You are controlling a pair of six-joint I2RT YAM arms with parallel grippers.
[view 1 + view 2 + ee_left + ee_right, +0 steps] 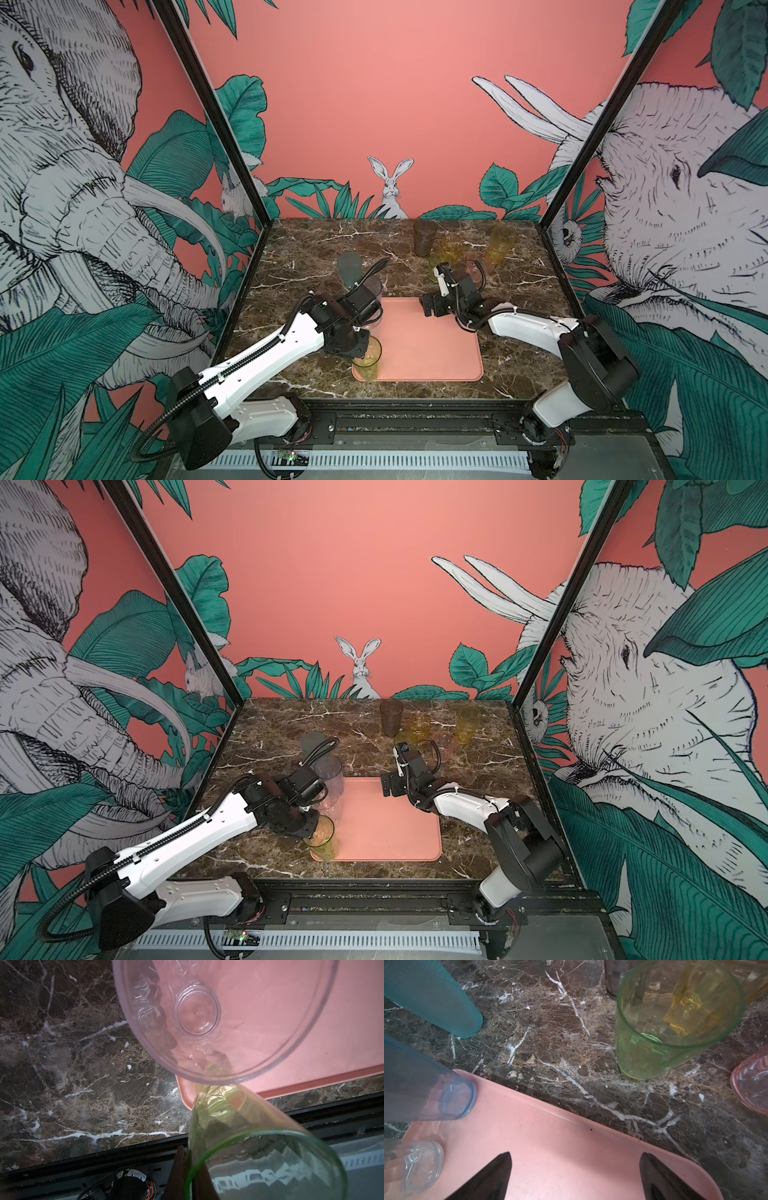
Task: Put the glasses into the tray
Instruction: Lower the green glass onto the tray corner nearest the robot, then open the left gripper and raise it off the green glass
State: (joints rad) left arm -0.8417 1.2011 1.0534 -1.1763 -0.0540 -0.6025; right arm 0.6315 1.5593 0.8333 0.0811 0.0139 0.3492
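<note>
My left pincer point(190, 1164) is shut on the rim of the yellow-green tumbler point(220, 1105), with one finger inside the wall and one outside. The glass stands below it at the near corner of the tray point(311, 1047). I cannot tell whether its foot sits wholly inside the low rim. My right pincer point(576, 1176) is spread wide and empty over the tray's far edge, touching nothing.

I judge the corner to be the main risk. If the foot straddles the rim when I let go, this tall, light glass could tip out onto the marble table point(72, 1064). The clear tumbler point(197, 1012) stands just beside my left pincer, further in on the tray. A careless lift or a finger dragging on the wall could knock the two glasses together.

Beyond my right pincer, a second yellow-green tumbler point(675, 1022) and a pink tumbler point(751, 1088) wait close together on the table. A wide reach there could clip a neighbour.
</note>
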